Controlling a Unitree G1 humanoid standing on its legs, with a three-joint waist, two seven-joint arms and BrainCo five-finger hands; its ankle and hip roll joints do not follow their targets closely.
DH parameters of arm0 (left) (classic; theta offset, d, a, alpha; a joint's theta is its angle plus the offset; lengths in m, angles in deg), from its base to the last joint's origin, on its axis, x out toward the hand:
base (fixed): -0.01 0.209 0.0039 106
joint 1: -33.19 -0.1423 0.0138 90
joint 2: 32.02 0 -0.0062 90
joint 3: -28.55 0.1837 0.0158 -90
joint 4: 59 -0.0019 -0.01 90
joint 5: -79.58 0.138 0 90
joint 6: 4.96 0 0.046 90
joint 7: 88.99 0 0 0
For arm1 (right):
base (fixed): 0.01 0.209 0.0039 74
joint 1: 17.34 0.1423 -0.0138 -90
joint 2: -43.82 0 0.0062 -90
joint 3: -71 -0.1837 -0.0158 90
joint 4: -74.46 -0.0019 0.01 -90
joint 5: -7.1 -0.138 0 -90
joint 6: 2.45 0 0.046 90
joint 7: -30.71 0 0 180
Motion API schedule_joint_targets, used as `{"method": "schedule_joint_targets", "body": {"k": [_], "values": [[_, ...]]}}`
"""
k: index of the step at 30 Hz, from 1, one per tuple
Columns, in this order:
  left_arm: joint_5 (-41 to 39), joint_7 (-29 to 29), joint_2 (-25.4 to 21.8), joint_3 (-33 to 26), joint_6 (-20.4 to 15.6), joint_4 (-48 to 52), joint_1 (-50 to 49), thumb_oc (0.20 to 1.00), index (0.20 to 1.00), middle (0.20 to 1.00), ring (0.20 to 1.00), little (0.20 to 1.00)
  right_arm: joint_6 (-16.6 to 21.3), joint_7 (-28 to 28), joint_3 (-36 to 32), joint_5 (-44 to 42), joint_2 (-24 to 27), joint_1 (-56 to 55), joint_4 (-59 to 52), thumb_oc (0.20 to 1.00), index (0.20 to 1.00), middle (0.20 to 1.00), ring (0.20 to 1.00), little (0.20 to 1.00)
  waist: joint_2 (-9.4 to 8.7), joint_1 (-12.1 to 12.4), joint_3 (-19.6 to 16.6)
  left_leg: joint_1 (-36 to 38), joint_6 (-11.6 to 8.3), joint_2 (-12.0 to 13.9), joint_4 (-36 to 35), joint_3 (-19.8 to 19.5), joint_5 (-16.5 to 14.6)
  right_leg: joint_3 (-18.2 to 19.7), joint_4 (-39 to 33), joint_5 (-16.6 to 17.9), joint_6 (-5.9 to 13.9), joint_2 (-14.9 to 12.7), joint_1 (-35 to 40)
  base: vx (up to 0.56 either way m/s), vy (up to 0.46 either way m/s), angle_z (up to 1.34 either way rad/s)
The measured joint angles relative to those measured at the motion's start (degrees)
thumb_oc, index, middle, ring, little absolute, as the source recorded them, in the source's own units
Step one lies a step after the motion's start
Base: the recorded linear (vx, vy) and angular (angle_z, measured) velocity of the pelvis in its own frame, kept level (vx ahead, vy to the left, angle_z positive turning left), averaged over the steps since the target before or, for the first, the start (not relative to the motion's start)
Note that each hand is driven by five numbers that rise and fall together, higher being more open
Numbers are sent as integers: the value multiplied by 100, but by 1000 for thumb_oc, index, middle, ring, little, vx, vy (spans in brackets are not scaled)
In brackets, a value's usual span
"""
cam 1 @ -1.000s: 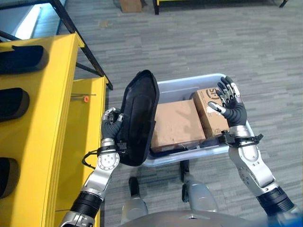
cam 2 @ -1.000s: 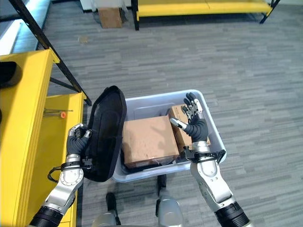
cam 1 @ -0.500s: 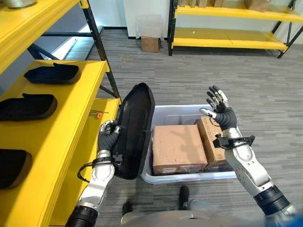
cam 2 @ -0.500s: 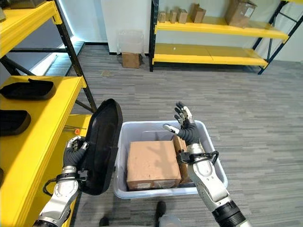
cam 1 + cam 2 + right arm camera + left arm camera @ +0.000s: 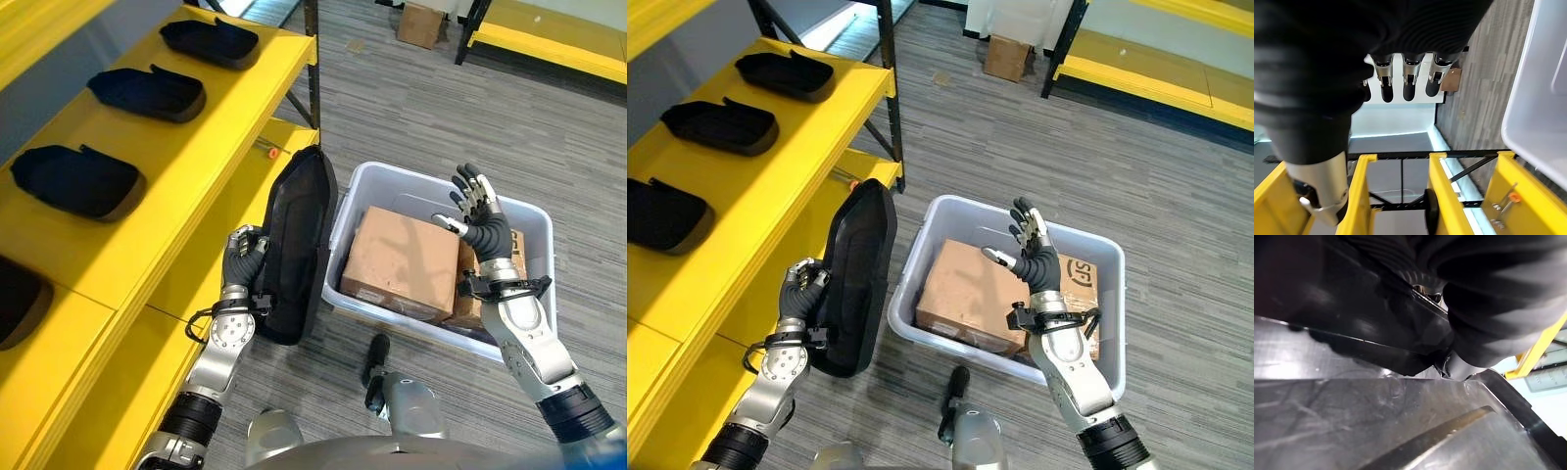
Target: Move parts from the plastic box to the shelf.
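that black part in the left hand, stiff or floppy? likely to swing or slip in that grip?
Probably stiff: the black part stands on edge beside the left hand with no sag, a moulded shell like those on the yellow shelf. Likely light for its size, since one hand carries it. It may pivot: the grip sits about midway along one edge, and the surface looks smooth.

yellow shelf (image 5: 147, 196), black parts (image 5: 147, 93), floor (image 5: 549, 127), plastic box (image 5: 431, 188)
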Motion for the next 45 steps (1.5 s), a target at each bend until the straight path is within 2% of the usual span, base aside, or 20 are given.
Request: {"method": "schedule_joint_targets", "body": {"k": [3, 6, 10, 12, 14, 17, 18, 19, 21, 24, 25, 26, 28, 31, 35, 38, 40, 41, 42, 45], "values": [[117, 15, -206, -244, 10, 37, -638, 200, 200, 200, 200, 200, -24, -38, 308, 4, -242, -77, 211, 1000, 1000, 1000, 1000, 1000, -68, 303, -572, 5, 213, -598, -151, -216, 72, 7, -147, 314, 315, -634, 124, -12, 304, 55], [119, 45, -309, -494, 11, 46, -789, 200, 200, 200, 200, 200, -94, -66, 347, 25, -343, -63, 419, 1000, 1000, 1000, 1000, 1000, -126, 592, -747, -8, 251, -696, -140, -392, 74, -43, -167, 348, 369, -735, 229, -23, 217, 28], [349, 49, -311, -589, 11, 146, -933, 200, 200, 200, 200, 200, -178, -74, 366, 235, -468, -76, 477, 1000, 1000, 1000, 1000, 1000, -327, 680, -876, -240, 399, -953, 136, -563, -11, -250, -153, 442, 460, -1058, 357, -25, 322, 46], [563, 42, -354, -556, 15, 142, -881, 200, 200, 200, 200, 200, -256, -78, 493, 229, -745, -126, 638, 1000, 1000, 1000, 1000, 1000, -575, 676, -904, -410, 674, -1301, 566, -760, -139, -152, -125, 955, 531, -1464, 514, 16, 286, 59], [579, 45, -387, -558, 15, 146, -844, 200, 200, 200, 200, 200, -329, -84, 547, 230, -813, -159, 692, 1000, 1000, 1000, 1000, 1000, -484, 612, -859, -592, 811, -1223, 811, -918, -206, 140, 49, 1487, 537, -1498, 412, 10, 99, 46], [677, 61, -606, -580, 21, 140, -842, 200, 200, 200, 200, 200, -332, -133, 567, 230, -835, -235, 659, 1000, 1000, 1000, 1000, 1000, -591, 672, -910, -584, 945, -1276, 614, -1183, 32, 907, 701, 845, 480, -1241, 257, -2, 112, 28], [675, 53, -611, -569, 36, 122, -853, 200, 200, 200, 200, 200, -325, -148, 554, 227, -836, -257, 663, 1000, 1000, 1000, 1000, 1000, -484, 562, -855, -577, 1028, -1177, 611, -1362, 50, 1847, 1093, -118, 591, -857, 80, 27, 99, 59], [677, 46, -614, -534, 39, 131, -848, 200, 200, 200, 200, 200, -327, -173, 551, 223, -836, -311, 635, 1000, 1000, 1000, 1000, 1000, -295, 461, -748, -559, 1021, -971, 514, -1520, 133, 2492, 1357, -768, 573, -205, 29, 28, 71, 72], [677, 16, -604, -498, 39, 136, -852, 200, 200, 200, 200, 200, -329, -257, 551, 215, -795, -328, 624, 1000, 1000, 1000, 1000, 1000, -148, 305, -645, -508, 995, -829, 234, -1736, 396, 2687, 1672, -1260, 538, 584, -131, 5, 25, 67], [674, -86, -534, -487, 39, 150, -878, 200, 200, 200, 200, 200, -333, -410, 545, 196, -561, -347, 612, 1000, 1000, 1000, 1000, 1000, -366, 245, -698, -536, 923, -1183, 196, -1958, 448, 2654, 1378, -1352, 427, 1251, 7, -21, -19, 59], [668, -88, -428, -498, 44, 156, -860, 200, 200, 200, 200, 200, -333, -429, 545, 144, -492, -294, 607, 1000, 1000, 1000, 1000, 1000, -437, 266, -738, -565, 883, -1291, 199, -1972, 423, 2659, 1134, -1430, -139, 1269, 76, -45, -43, 31], [669, -117, -318, -490, 61, 216, -878, 200, 200, 200, 200, 200, -340, -444, 550, 93, -412, -234, 586, 1000, 1000, 1000, 1000, 1000, -274, 314, -690, -605, 861, -1241, 192, -1979, 438, 2636, 911, -1307, -49, 1334, 166, -93, -116, 11], [675, -196, -267, -488, 61, 357, -882, 200, 200, 200, 200, 200, -343, -484, 544, 90, -224, -252, 462, 1000, 1000, 1000, 1000, 1000, -110, 338, -669, -596, 664, -1066, -63, -2086, 597, 2516, 308, -950, -230, 1463, 379, -55, -135, 16], [674, -210, -263, -496, 56, 582, -886, 200, 200, 200, 200, 200, -342, -505, 519, 90, -219, -20, 452, 1000, 1000, 1000, 1000, 1000, -125, 406, -674, -611, 574, -936, -193, -2047, 650, 2516, -531, -580, -221, 1629, 687, -16, -133, -1], [670, -237, -260, -469, 37, 581, -817, 200, 200, 200, 200, 200, -328, -501, 516, 6, -215, -8, 464, 1000, 1000, 1000, 1000, 1000, -188, 432, -643, -1056, 460, -1082, 446, -2123, 621, 2397, -712, -513, -220, 1566, 734, -30, -79, 31], [670, -260, -259, -379, 31, 580, -851, 200, 200, 200, 200, 200, -323, -503, 510, -2, -188, -21, 468, 1000, 1000, 1000, 1000, 1000, -83, 462, -594, -1213, 450, -1130, 646, -2103, 634, 2061, -737, -538, -255, 1550, 826, -61, -15, 69], [659, -274, -245, -283, 26, 550, -773, 200, 200, 200, 200, 200, -310, -466, 481, -3, -136, -26, 452, 1000, 1000, 1000, 1000, 1000, -101, 339, -501, -1373, 122, -1143, 665, -1756, 906, 1590, -781, -540, -432, 1313, 880, -59, 34, 124], [649, -287, -242, -289, 20, 529, -679, 200, 200, 200, 200, 200, -299, -447, 476, -3, -116, -6, 432, 1000, 1000, 1000, 1000, 1000, -156, 285, -457, -1623, 224, -1019, 930, -969, 803, 1378, -873, -526, -731, 1187, 874, 25, 17, 112], [593, -286, -251, -296, 15, 533, -667, 200, 200, 200, 200, 200, -300, -431, 489, -3, -117, 6, 430, 1000, 1000, 1000, 1000, 1000, -165, 326, -450, -1720, 256, -863, 1018, -678, 782, 1428, -862, -528, -721, 1169, 802, 62, 27, 52], [439, -247, -286, -361, 11, 515, -732, 200, 200, 200, 200, 200, -306, -441, 498, -4, -173, -7, 415, 1000, 1000, 1000, 1000, 1000, -312, 460, -371, -1427, 232, -221, 1027, -734, 760, 1612, -816, -531, -717, 1072, 847, 1, 97, -4]]}}
